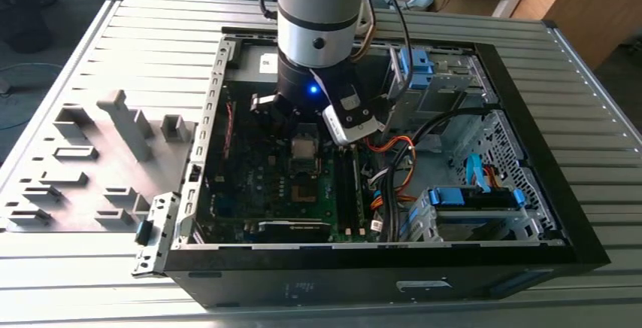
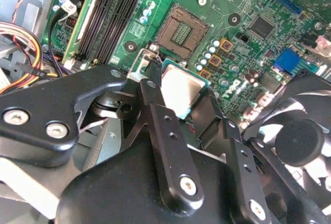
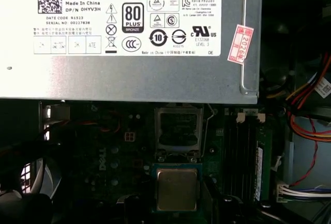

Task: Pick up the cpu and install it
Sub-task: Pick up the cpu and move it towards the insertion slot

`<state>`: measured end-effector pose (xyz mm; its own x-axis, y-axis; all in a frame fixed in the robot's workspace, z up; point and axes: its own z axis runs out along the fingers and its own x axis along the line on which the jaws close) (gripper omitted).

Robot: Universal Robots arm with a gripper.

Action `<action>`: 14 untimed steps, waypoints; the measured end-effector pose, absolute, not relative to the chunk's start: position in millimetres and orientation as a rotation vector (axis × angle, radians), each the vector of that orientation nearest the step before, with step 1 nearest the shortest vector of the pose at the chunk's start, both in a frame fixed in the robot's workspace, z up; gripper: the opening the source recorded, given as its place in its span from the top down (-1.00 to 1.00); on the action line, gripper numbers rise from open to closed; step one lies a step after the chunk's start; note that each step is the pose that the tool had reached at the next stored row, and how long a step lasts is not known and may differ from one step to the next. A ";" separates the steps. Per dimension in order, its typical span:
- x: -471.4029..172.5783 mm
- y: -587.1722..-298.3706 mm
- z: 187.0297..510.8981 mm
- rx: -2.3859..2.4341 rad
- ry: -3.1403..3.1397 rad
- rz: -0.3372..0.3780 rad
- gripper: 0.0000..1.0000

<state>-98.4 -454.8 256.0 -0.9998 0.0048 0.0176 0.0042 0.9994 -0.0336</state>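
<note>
**CPU's in the tool, hanging just short of the socket**

Reading the exterior view left to right, you've got grey fixture blocks [image 1: 120, 129] on the slatted bench [image 1: 602, 215]. Next is the open computer case [image 1: 381, 271] with the arm reaching down into it. The orange cables [image 1: 392, 141] and blue drive bays [image 1: 471, 196] are over on the exterior view's right.

Your tool [image 2: 183, 100] is closed onto the cpu [image 2: 181, 85], a finger on each of two opposite edges, pale metal top facing the wrist cameras. The chip is up off the motherboard [image 2: 248, 6], not seated.

The bit that matters is the socket [image 2: 181, 31]. It's just beside the chip, uncovered with its contacts showing. In the first wrist view it sits between the chip and the power supply box [image 3: 129, 53].

The chip's square, so there's no long axis to fuss over, and its edges look roughly parallel to the socket frame.

Room looks tight to me, since the memory slots [image 2: 116, 12] run right alongside the socket.
</note>
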 end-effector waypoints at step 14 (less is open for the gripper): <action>-98.5 -454.8 252.3 -0.005 -3.130 0.053 0.06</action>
<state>-98.5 -454.8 252.3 -0.9999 0.0036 0.0114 0.0033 0.9994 -0.0339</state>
